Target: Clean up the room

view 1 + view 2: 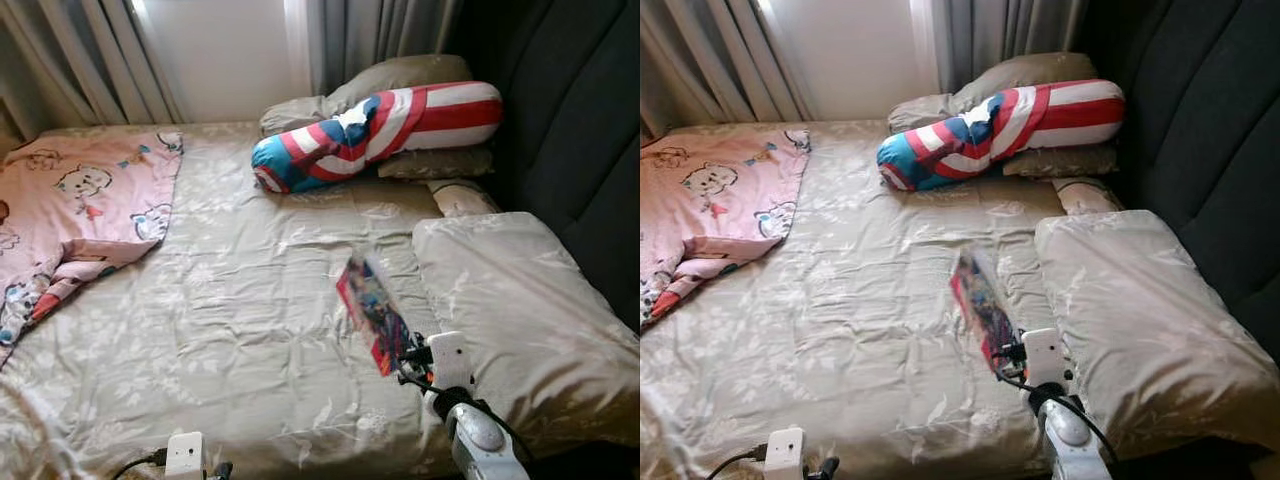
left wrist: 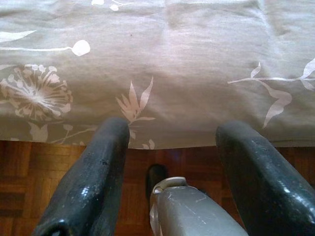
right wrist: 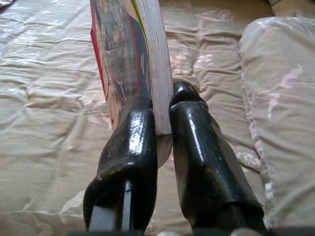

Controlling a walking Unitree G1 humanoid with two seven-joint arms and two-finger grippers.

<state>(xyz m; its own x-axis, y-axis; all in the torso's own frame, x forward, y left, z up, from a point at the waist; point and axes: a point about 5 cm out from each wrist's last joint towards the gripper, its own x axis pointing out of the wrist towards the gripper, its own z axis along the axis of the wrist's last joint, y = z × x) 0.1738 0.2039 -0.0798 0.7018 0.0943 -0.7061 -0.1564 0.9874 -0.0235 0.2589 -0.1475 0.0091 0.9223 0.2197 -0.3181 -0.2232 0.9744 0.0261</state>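
R gripper (image 3: pixel 162 118) grips blurred book (image 1: pixel 373 312) over bed (image 1: pixel 250 330).

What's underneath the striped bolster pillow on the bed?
The striped bolster lies on two beige pillows stacked by the headboard. Whatever sits beneath those pillows is covered.

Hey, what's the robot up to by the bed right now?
The right pincer is shut on a colourful book, holding it above the grey bedspread beside the pillow. The left pincer hangs open at the bed's near edge, holding nothing. A pink blanket and a striped bolster lie on the bed.
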